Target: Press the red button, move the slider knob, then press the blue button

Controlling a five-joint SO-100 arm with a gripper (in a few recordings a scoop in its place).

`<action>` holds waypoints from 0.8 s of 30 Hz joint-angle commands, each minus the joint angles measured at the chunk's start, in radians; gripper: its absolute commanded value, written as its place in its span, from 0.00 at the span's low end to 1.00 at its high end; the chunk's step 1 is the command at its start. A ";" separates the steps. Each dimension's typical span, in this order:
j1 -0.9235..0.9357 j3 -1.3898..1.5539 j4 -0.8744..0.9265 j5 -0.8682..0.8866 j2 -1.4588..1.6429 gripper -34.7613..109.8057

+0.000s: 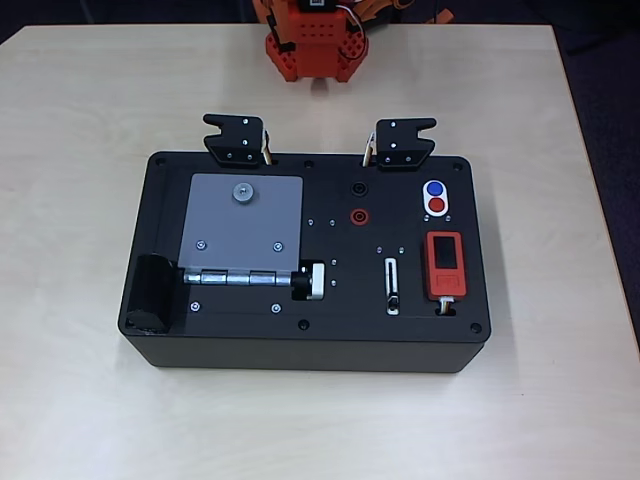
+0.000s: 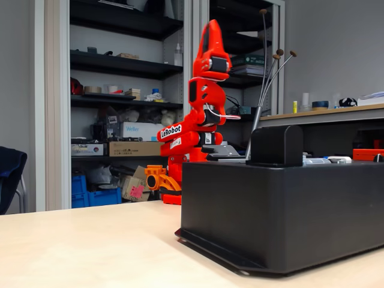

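In the overhead view a black box (image 1: 310, 340) sits on a pale wooden table (image 1: 80, 400), its near wall facing the bottom edge. On its top, along the near side, a black cylinder (image 1: 152, 292) lies at the left corner, then a metal hinge rod (image 1: 240, 277) runs right to a silver-and-black knob (image 1: 312, 281). Further right the slider knob (image 1: 393, 301) rests near the bottom end of its white-rimmed slot (image 1: 391, 285). Just right of the slot stands an orange-red module (image 1: 444, 265) with a dark screen. Above the hinge lies a grey plate (image 1: 240, 225). Toward the middle a red ring socket (image 1: 357, 215) sits below a black socket (image 1: 357, 188). At the right, in one white bezel, the red button (image 1: 437, 205) lies just beside the blue button (image 1: 434, 188), the blue one farther back. Two black brackets (image 1: 236, 138) (image 1: 403, 143) stand at the far edge. Beyond the box the orange arm's base (image 1: 315, 45) is at the table's far edge. In the fixed view the arm is folded upright behind the box, well apart from it, and the gripper (image 2: 211, 39) points up; its jaws are closed
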 commanded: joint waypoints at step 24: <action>0.014 0.005 -0.460 0.239 -0.002 0.24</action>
